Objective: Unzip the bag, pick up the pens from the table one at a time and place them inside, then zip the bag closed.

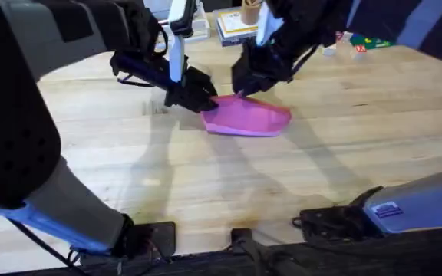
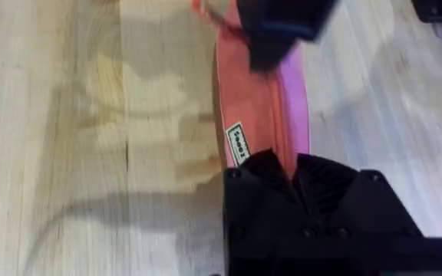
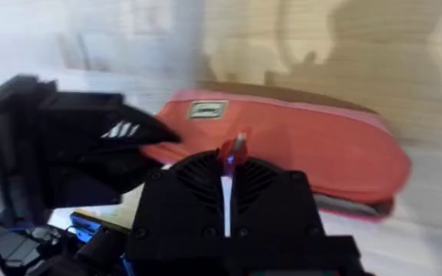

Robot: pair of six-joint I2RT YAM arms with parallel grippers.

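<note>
While the pink bag (image 1: pixel 248 117) is held up above the wooden bench (image 1: pixel 344 153) a little beyond its middle, both arms meet over it. The left gripper (image 1: pixel 206 100) is clamped onto the bag's left end, beside a small white label (image 2: pixel 238 143). The right gripper (image 1: pixel 245 86) sits at the bag's far edge, pinching the red zipper pull (image 3: pixel 232 153) between its closed fingers. Books (image 1: pixel 236 27) lie at the far edge.

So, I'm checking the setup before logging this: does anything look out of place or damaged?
Nothing stands out. The bag is held up above the table, intact, with the left hand at one end and the right hand at its top edge.
</note>
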